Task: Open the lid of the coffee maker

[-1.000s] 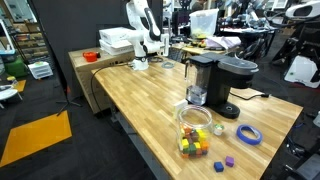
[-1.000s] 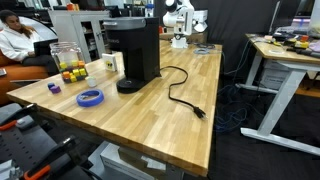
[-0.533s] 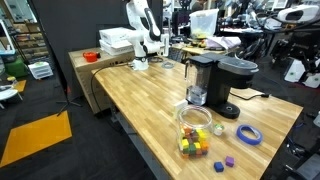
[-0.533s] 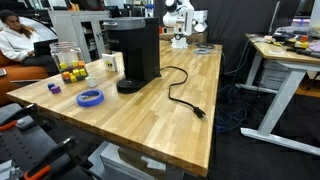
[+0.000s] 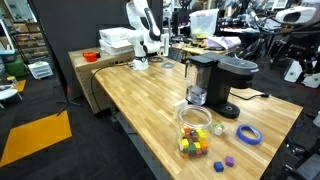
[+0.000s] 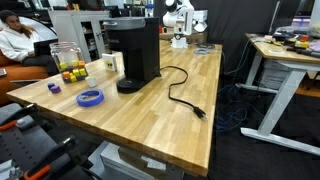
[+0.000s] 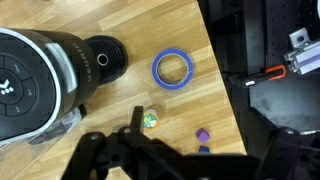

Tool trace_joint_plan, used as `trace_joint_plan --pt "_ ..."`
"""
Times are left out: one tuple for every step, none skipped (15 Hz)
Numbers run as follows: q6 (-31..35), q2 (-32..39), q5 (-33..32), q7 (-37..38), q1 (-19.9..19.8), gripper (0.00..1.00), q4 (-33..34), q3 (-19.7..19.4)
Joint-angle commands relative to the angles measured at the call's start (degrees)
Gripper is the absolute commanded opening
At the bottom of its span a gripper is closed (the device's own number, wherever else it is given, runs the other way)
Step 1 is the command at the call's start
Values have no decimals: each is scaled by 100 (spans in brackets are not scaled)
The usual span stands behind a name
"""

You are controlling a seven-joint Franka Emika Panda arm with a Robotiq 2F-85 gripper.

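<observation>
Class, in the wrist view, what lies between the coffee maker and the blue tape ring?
Nothing. In the wrist view, only bare wooden tabletop separates the coffee maker from the blue tape ring.

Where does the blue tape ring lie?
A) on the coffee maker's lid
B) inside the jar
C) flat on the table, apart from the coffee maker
C: the tape ring lies flat on the table, with bare wood between it and the coffee maker.
</observation>
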Motion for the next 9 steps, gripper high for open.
trace_joint_plan --pt "-4 2 62 -50 -90 100 7 87" --pt "33 -1 24 -60 -99 100 1 96" --pt "62 -7 -19 -32 -124 100 -7 113" --pt "74 -44 -82 -1 -159 100 -40 139" --pt "76 -77 -102 21 -177 100 -70 145" --pt "83 -122 -133 39 -196 100 -115 157" --pt "101 -165 -163 60 -214 100 -167 166" --pt "115 -194 -208 82 -233 100 -211 177" --pt "136 -236 -249 109 -249 100 -284 186"
